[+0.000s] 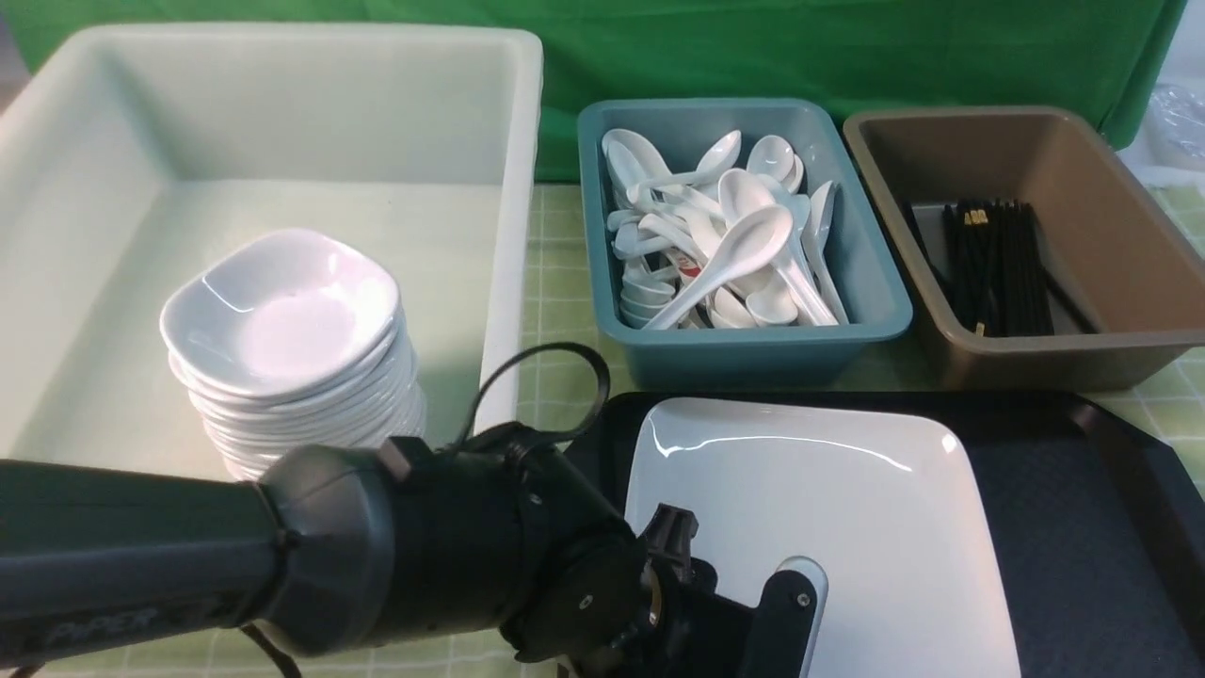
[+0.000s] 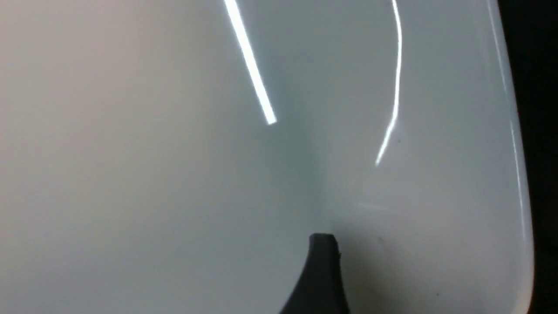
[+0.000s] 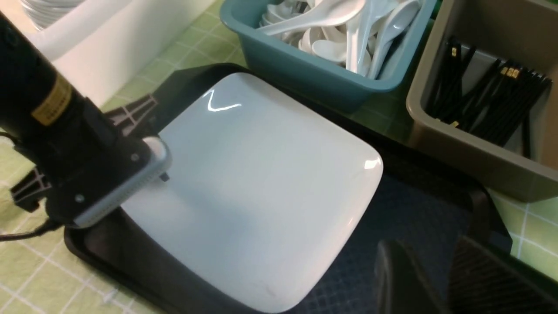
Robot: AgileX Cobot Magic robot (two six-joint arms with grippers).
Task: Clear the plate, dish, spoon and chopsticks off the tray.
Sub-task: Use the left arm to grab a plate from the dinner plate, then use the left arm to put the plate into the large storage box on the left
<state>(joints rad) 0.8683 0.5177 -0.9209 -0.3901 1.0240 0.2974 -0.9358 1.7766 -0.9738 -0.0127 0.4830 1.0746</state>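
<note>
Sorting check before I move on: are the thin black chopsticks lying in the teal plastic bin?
No, the thin black chopsticks lie in the brown rectangular bin; the teal bin holds white plastic soup spoons.

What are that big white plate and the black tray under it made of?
The plate looks like glazed ceramic or melamine. It is glossy white, with sharp streaks of reflected light near its rim, but the pictures cannot settle which of the two it is. The tray looks like moulded plastic: matt black, with a fine grid texture and a raised rim.
</note>
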